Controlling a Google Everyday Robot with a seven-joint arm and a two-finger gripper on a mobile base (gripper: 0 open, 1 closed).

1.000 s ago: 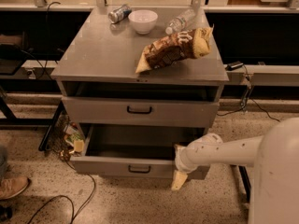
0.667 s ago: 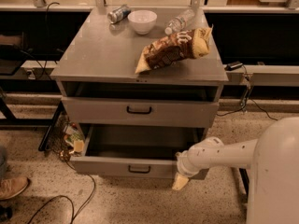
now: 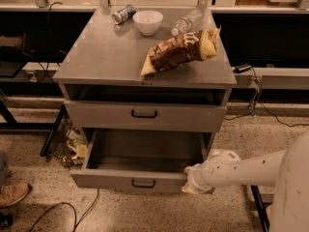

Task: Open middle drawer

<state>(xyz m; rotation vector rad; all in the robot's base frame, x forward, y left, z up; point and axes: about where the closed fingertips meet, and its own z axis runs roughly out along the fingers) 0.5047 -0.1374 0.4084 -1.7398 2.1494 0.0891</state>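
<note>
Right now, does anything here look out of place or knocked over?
Yes: on the cabinet top a can and a water bottle lie on their sides beside an upright bowl. Nothing looks spilled. The gripper is at the right front corner of the pulled-out middle drawer.

Speckled terrazzo floor with loose black cables; long counter behind, dark beneath.

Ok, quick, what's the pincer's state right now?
Pincer: partly open, closing; it is at the right front corner of the pulled-out middle drawer.
</note>
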